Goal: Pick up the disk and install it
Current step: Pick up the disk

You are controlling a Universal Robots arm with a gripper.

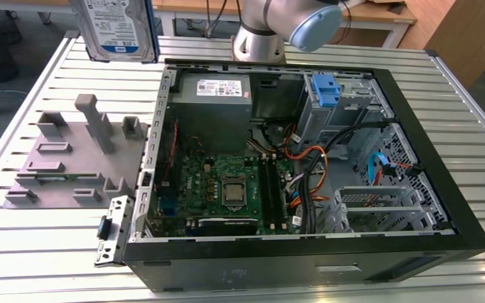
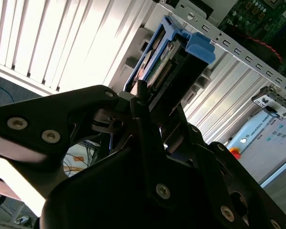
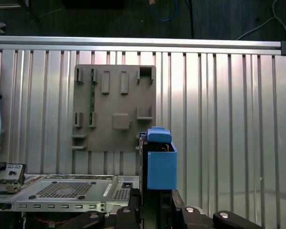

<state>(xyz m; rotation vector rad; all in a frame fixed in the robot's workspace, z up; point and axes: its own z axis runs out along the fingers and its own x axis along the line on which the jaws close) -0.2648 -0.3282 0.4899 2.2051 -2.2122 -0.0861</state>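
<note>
A grey fixture tray (image 1: 57,158) is seen on the slotted metal table (image 1: 40,252), to the exterior view's left of the open computer case (image 1: 268,271). A small metal bracket (image 1: 112,230) is laid just beside the case's near corner on that side. Beyond the tray, off the case's far corner, the disk (image 1: 116,28) is held upright in the air well clear of the case. Its white label with the blue band is turned toward the camera, and its blue carrier is visible along one edge.

In the second wrist view the gripper (image 2: 155,102) is shown clamped on the disk, with the black fingers (image 2: 142,95) pressed against the end where the connector is exposed. From there the disk juts away from the gripper toward the table. In the first wrist view the disk's blue carrier is seen edge-on over bare table, near the tray and just outside the case's rim.

The arm's grey link (image 1: 257,38), capped by a pale blue joint cover (image 1: 314,28), is seen beyond the case's far wall, near its middle.

Inside the case, a grey power supply box (image 1: 213,88) with a white sticker is set against the far wall, and the green motherboard (image 1: 225,183) lies below it. Toward the exterior view's right, an upright blue latch (image 1: 327,91) is seen by the far wall and a metal drive cage (image 1: 377,202) by the near wall.
</note>
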